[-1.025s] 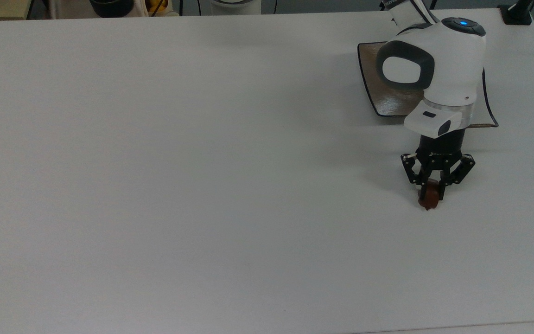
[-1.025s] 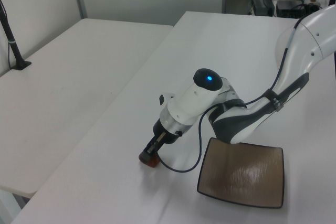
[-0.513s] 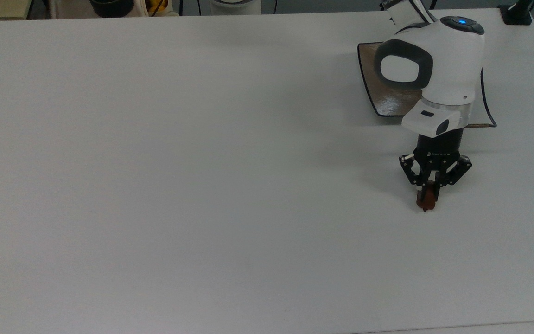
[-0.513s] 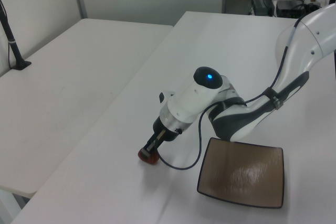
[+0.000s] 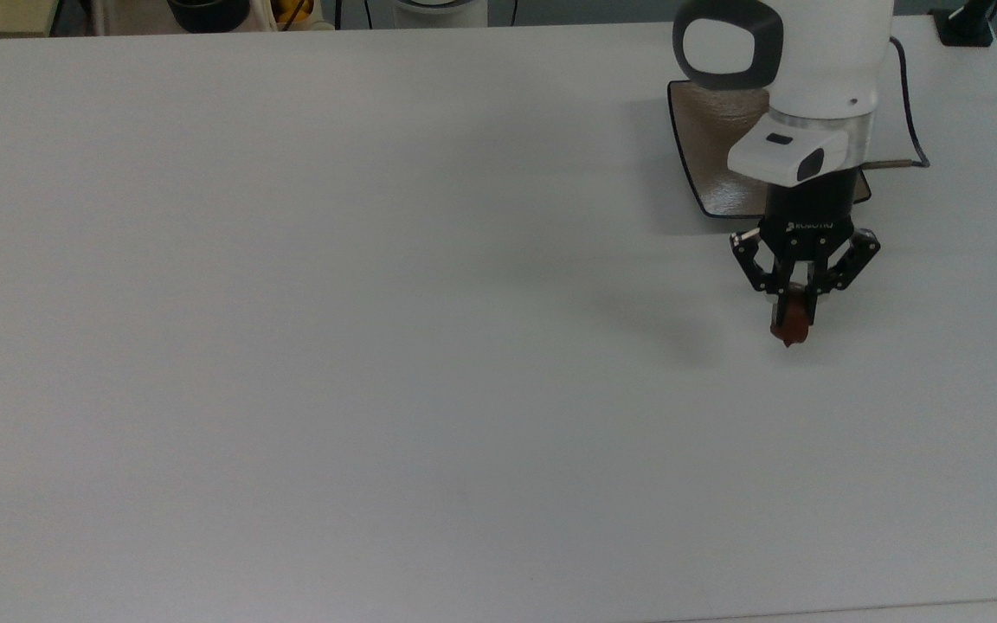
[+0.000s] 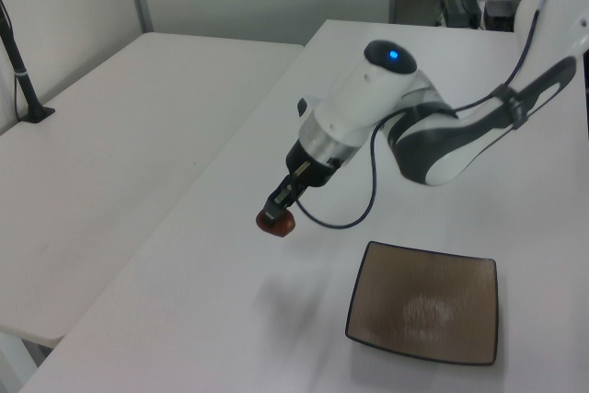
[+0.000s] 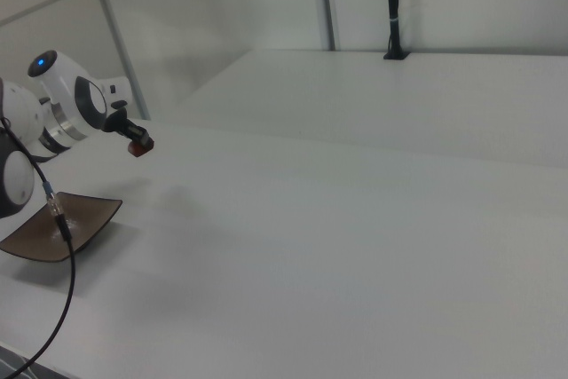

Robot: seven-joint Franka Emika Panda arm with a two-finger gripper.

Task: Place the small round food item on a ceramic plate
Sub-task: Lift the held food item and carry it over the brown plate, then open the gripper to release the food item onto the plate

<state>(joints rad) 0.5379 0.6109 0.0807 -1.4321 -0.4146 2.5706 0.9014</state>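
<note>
Left view: we note the table (image 6: 184,319) below, then the ceramic plate (image 6: 423,315) resting apart. The gripper (image 6: 279,211), jaws clamped on the small round food item (image 6: 275,222), has lifted it clear; transfer to plate can proceed.

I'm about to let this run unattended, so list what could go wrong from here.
1. The gripper pinches the small round food item at its fingertips only; being glossy and rounded, it might slip out in transit.
2. It hangs in the air above the table, beside the ceramic plate, not over it; a drop now would likely miss.
3. Released from height, it may bounce or roll off the plate's shallow centre.
</note>
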